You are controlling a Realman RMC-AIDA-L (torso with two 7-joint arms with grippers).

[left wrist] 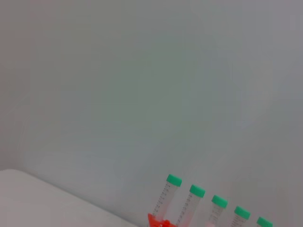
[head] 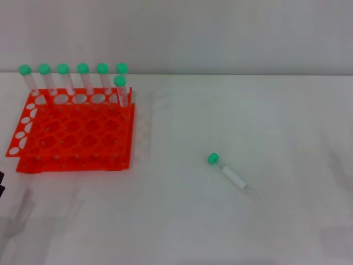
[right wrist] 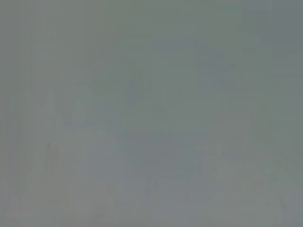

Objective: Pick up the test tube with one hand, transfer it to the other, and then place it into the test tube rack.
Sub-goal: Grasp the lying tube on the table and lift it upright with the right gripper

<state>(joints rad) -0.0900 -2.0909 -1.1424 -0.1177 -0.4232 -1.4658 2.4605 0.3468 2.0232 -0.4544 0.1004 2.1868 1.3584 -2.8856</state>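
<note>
The test tube lies on its side on the white table, right of centre, with its green cap towards the rack. The orange-red test tube rack stands at the back left, with several green-capped tubes upright along its far row and one just in front of them at the right end. A black sliver at the left edge, below the rack, is part of my left gripper. The left wrist view shows the tops of several racked tubes and a bit of the rack. My right gripper is out of view.
The white table runs to a pale wall at the back. A faint shadow lies on the table near the front left. The right wrist view shows only flat grey.
</note>
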